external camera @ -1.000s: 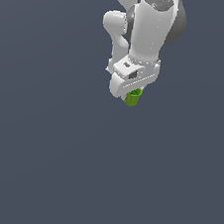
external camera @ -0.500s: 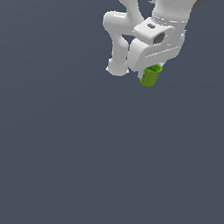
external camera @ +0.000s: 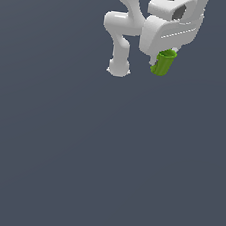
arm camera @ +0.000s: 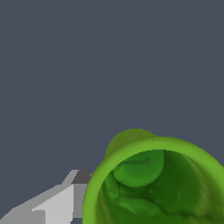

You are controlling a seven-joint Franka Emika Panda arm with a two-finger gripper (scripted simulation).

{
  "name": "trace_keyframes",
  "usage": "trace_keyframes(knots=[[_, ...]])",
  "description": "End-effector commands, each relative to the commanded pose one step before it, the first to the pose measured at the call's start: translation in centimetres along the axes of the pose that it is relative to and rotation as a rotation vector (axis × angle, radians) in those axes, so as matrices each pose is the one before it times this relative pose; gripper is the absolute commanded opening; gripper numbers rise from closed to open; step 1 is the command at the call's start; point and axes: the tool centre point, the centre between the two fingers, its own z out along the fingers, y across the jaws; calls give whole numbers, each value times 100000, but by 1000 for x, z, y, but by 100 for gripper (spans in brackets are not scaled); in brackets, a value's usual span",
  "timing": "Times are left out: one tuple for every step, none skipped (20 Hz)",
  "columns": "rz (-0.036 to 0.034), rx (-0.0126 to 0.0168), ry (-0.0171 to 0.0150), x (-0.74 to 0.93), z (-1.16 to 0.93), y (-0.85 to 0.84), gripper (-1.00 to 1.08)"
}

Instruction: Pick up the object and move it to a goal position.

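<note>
I've got the gripper (external camera: 165,59) up near the top of the exterior view, toward that view's right, and its fingers are closed on the object (external camera: 163,63), the little bright green cup. The cup hangs out below the white hand, tilted, clear of the dark grey surface (external camera: 79,156) all round. On the wrist view I'm looking straight down the cup's mouth (arm camera: 153,183): bright rim, darker green inside, filling the near corner of the picture, with a grey-white finger (arm camera: 57,203) just beside it.
</note>
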Motion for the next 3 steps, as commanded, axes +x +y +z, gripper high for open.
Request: trace_keyframes(knots=[[93,-6,30,104,-554,-154,-100],[0,0,0,20,-76,-27,-100],[0,0,0,7,-25,-9,-100]])
